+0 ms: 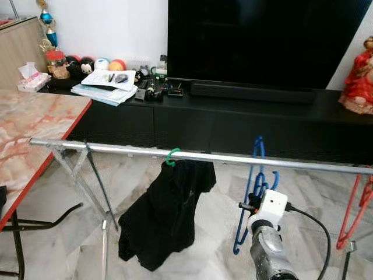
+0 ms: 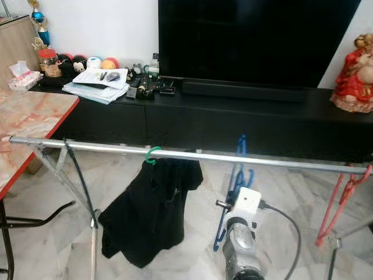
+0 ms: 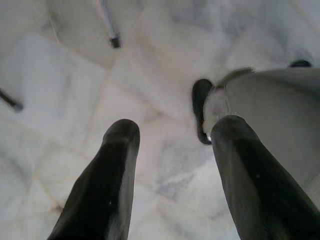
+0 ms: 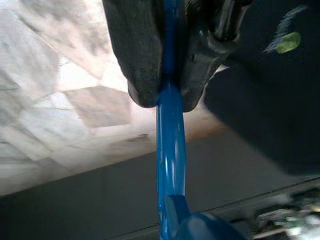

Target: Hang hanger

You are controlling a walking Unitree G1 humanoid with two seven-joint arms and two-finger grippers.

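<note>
A silver drying rail (image 1: 134, 150) runs across in front of me. My right gripper (image 4: 167, 100) is shut on a blue hanger (image 4: 170, 145), gripping its shaft between both fingers. In the eye view this blue hanger (image 1: 240, 224) hangs at the rail's right part, one end (image 1: 258, 143) reaching just above the rail; I cannot tell whether it rests on the rail. My right arm (image 1: 267, 233) reaches up to it from below. My left gripper (image 3: 172, 132) is open, pointing down at the marble floor (image 3: 75, 85).
A black garment (image 1: 166, 216) hangs from a green hook (image 1: 172, 156) at mid rail. A red hanger (image 1: 355, 210) is at the right end. A marble-top table (image 1: 35, 122) stands left, and a black TV console (image 1: 233, 119) lies behind. Rack legs (image 1: 76, 175) spread below left.
</note>
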